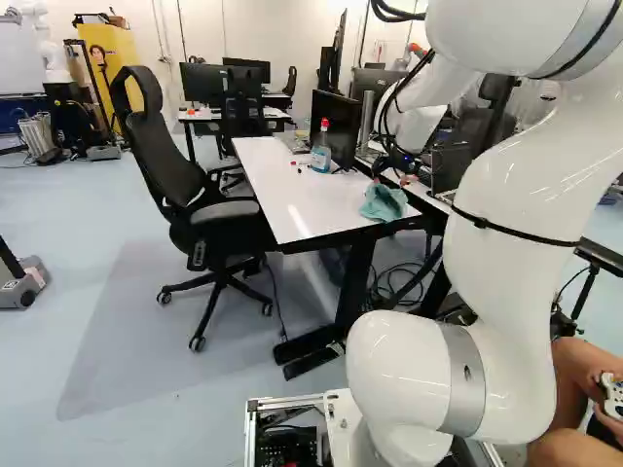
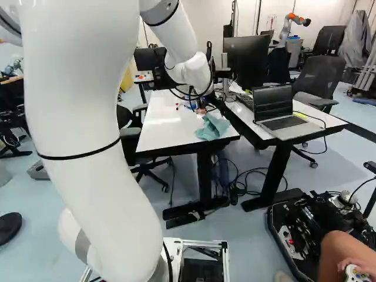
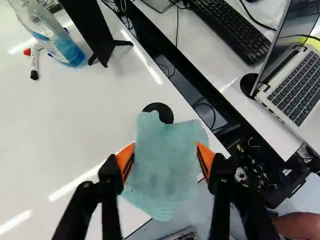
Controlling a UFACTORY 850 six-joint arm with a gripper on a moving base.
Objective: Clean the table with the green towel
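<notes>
My gripper (image 1: 393, 174) is over the near right corner of the white table in the left base view. The green towel (image 1: 384, 202) lies crumpled at that corner, just under it. Seen in the wrist view, my gripper (image 3: 165, 161) stands open, its orange pads wide apart, one to each side of the towel (image 3: 162, 165). The pads do not appear to pinch the cloth. Part of the towel reaches over the table edge. The white table top (image 3: 60, 125) spreads out beside the towel.
A spray bottle (image 3: 55, 35) with blue liquid and a marker (image 3: 34, 64) are on the table, near a monitor (image 1: 334, 128). A second table beyond a gap bears a laptop (image 2: 282, 111) and a keyboard (image 3: 232, 29). An office chair (image 1: 209, 199) stands alongside. Another robot (image 2: 289, 28) is farther back.
</notes>
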